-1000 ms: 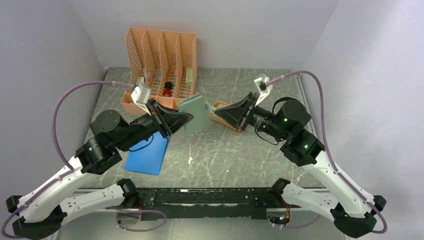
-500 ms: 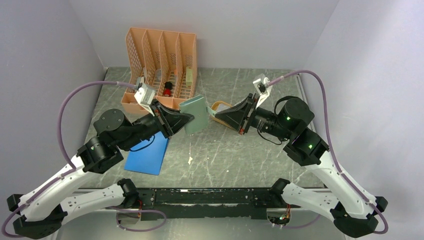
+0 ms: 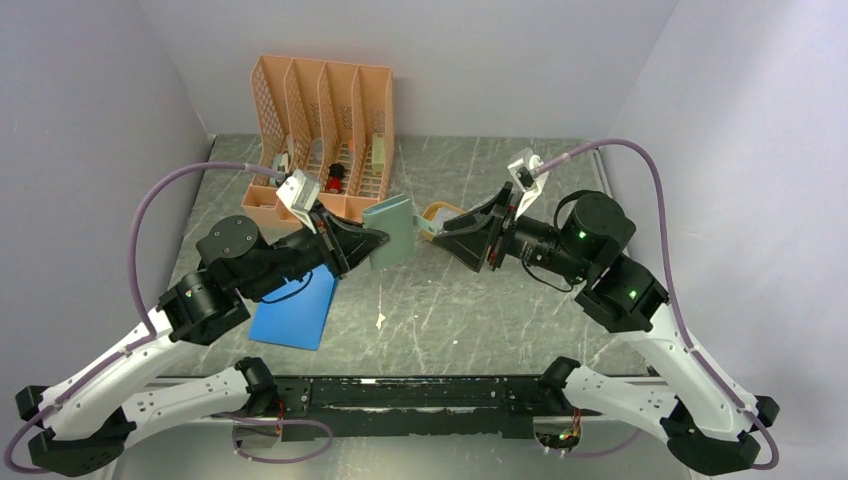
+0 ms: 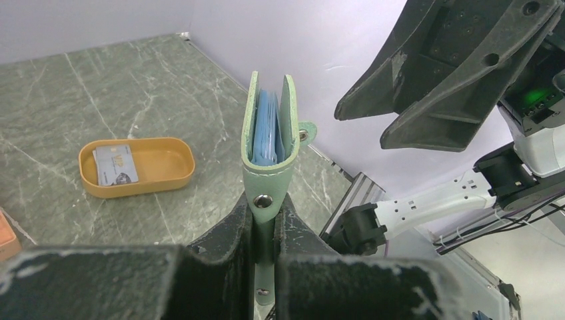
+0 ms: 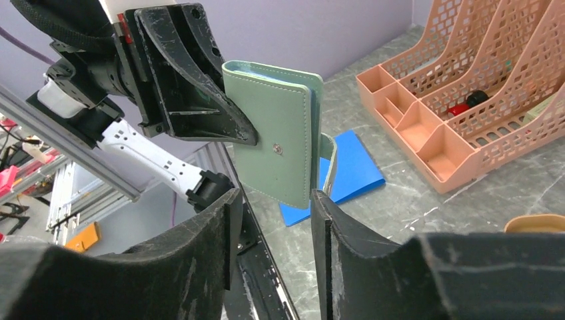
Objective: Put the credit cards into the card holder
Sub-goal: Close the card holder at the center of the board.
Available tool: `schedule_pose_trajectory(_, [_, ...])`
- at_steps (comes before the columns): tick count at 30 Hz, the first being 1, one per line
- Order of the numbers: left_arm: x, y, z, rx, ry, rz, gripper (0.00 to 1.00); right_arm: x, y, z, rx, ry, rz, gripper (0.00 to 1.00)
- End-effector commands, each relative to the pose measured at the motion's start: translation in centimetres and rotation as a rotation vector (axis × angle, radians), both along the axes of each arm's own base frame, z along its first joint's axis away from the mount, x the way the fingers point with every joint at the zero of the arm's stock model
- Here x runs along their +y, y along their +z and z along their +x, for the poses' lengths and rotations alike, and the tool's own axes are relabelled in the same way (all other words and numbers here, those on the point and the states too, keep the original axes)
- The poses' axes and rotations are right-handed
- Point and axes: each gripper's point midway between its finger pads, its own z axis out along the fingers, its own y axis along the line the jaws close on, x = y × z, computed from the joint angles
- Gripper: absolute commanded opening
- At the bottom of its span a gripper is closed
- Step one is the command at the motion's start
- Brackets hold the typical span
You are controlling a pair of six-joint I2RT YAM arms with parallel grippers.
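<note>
This looks like a robot test cell in a lab: plain pale walls [image 3: 90, 100] box in a marble-patterned table [image 3: 450, 310], with two arms [image 3: 215, 285] bolted to a metal rail [image 3: 420, 392] at its near edge. Purple cables [image 3: 136, 250] loop from their wrists, and a peach desk organiser [image 3: 320, 100] stands at the back.

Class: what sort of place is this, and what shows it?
Probably a robotics lab test cell: plain lilac-grey walls box in a grey marble-patterned tabletop, and two white-and-black robot arms are mounted along a black metal rail.
</note>
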Motion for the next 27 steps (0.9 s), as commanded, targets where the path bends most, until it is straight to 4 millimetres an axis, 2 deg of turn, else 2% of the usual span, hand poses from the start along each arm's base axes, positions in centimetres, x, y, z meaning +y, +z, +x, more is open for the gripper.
schedule_pose_trajectory(1, [0.8,2.6,-0.4,-0.057,0.007,-0.047,0.05,-0.4,0.1,0.0,0.002,-0.018,-0.02,0.47])
schedule_pose_trajectory(10, [1.0,3.1,-0.8,-0.064,-0.002,-0.06,0.05,0.1,-1.5,1.3,0.048,-0.055,-0.062,0.5])
schedule_pose_trajectory(12, [1.0,3.1,-0.8,-0.065,-0.002,-0.062,0.05,0.3,-1.7,1.4,0.058,-0.053,-0.062,0.46])
schedule_pose_trajectory(14, [1.0,3.2,-0.8,-0.066,-0.003,-0.062,0.05,0.4,-1.7,1.6,0.063,-0.059,-0.06,0.35])
schedule_pose_trajectory(16, [1.1,3.2,-0.9,-0.065,-0.004,-0.064,0.05,0.4,-1.7,1.7,0.065,-0.064,-0.059,0.3])
schedule_pose_trajectory(27, [1.2,3.5,-1.1,-0.068,-0.011,-0.075,0.05,0.6,-1.7,2.1,0.068,-0.075,-0.053,0.28])
